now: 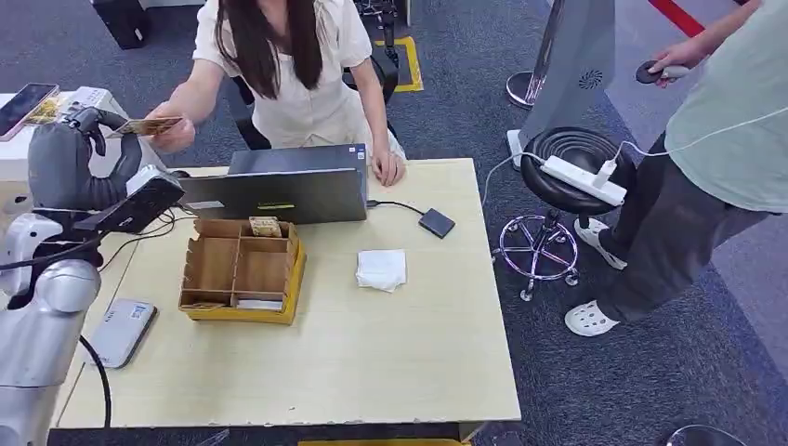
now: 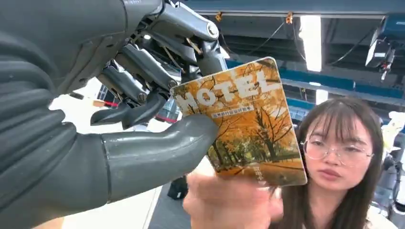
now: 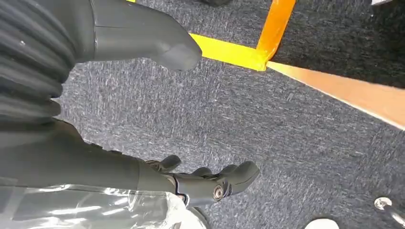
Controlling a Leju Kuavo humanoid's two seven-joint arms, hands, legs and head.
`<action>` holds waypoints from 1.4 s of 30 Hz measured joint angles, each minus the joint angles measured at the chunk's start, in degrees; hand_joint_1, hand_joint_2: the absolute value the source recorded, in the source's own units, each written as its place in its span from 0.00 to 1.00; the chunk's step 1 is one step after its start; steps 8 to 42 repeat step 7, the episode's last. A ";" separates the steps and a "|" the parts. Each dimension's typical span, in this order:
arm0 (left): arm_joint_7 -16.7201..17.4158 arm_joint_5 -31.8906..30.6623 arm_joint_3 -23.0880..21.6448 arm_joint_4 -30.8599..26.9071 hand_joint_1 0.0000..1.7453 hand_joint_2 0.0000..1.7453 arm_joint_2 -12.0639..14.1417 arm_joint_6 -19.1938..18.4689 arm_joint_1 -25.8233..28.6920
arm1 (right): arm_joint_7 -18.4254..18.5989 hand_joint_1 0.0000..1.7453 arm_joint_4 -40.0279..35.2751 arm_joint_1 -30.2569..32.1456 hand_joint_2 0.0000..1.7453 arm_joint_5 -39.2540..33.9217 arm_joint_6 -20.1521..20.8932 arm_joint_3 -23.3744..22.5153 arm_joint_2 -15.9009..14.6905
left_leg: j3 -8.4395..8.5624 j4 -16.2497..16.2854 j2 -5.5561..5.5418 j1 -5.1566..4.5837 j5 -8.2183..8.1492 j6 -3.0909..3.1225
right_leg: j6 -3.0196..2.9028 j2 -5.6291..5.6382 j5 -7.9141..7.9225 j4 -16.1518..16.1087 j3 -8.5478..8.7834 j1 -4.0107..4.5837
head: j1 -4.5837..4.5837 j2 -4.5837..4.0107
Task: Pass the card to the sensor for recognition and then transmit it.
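My left hand [image 1: 79, 149] is raised at the table's far left and pinches an orange HOTEL card [image 1: 144, 125] between thumb and fingers. In the left wrist view the card [image 2: 243, 124] sits against my thumb, and a person's hand [image 2: 229, 200] grips its far edge. That person's hand [image 1: 172, 135] meets the card from across the table. The small dark card sensor [image 1: 436, 222] lies on the table to the right of the laptop, on a cable. My right hand [image 3: 143, 47] hangs over grey carpet, thumb and fingers apart, holding nothing.
An open laptop [image 1: 279, 183] stands at the table's back edge. A yellow compartment box [image 1: 243, 269] sits in front of it, a white cloth [image 1: 382, 269] to its right. A grey device [image 1: 123, 332] lies front left. A second person [image 1: 706, 158] stands by a stool [image 1: 571, 172] at right.
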 joint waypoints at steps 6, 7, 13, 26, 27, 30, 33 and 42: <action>0.13 -0.11 -0.30 0.93 1.00 1.00 -0.28 0.63 -0.56 | 0.00 0.00 0.00 -0.05 1.00 0.02 0.00 -0.02 0.02 | 0.00 0.00 0.01 0.00 0.00 0.00 | 0.00 0.01 0.00 0.00 0.00 0.00 | 0.00 0.00; 0.13 -0.11 -0.37 1.30 1.00 1.00 -0.39 0.91 -0.79 | 0.00 0.00 0.00 -0.07 1.00 0.02 0.00 0.00 0.04 | 0.00 0.00 0.03 0.00 0.00 0.00 | 0.00 0.03 0.00 0.00 0.00 0.00 | 0.00 0.00; 0.13 -0.11 -0.37 1.30 1.00 1.00 -0.39 0.91 -0.79 | 0.00 0.00 0.00 -0.07 1.00 0.02 0.00 0.00 0.04 | 0.00 0.00 0.03 0.00 0.00 0.00 | 0.00 0.03 0.00 0.00 0.00 0.00 | 0.00 0.00; 0.13 -0.11 -0.37 1.30 1.00 1.00 -0.39 0.91 -0.79 | 0.00 0.00 0.00 -0.07 1.00 0.02 0.00 0.00 0.04 | 0.00 0.00 0.03 0.00 0.00 0.00 | 0.00 0.03 0.00 0.00 0.00 0.00 | 0.00 0.00; 0.13 -0.11 -0.37 1.30 1.00 1.00 -0.39 0.91 -0.79 | 0.00 0.00 0.00 -0.07 1.00 0.02 0.00 0.00 0.04 | 0.00 0.00 0.03 0.00 0.00 0.00 | 0.00 0.03 0.00 0.00 0.00 0.00 | 0.00 0.00; 0.13 -0.11 -0.37 1.30 1.00 1.00 -0.39 0.91 -0.79 | 0.00 0.00 0.00 -0.07 1.00 0.02 0.00 0.00 0.04 | 0.00 0.00 0.03 0.00 0.00 0.00 | 0.00 0.03 0.00 0.00 0.00 0.00 | 0.00 0.00; 0.13 -0.11 -0.37 1.30 1.00 1.00 -0.39 0.91 -0.79 | 0.00 0.00 0.00 -0.07 1.00 0.02 0.00 0.00 0.04 | 0.00 0.00 0.03 0.00 0.00 0.00 | 0.00 0.03 0.00 0.00 0.00 0.00 | 0.00 0.00; 0.13 -0.11 -0.37 1.30 1.00 1.00 -0.39 0.91 -0.79 | 0.00 0.00 0.00 -0.07 1.00 0.02 0.00 0.00 0.04 | 0.00 0.00 0.03 0.00 0.00 0.00 | 0.00 0.03 0.00 0.00 0.00 0.00 | 0.00 0.00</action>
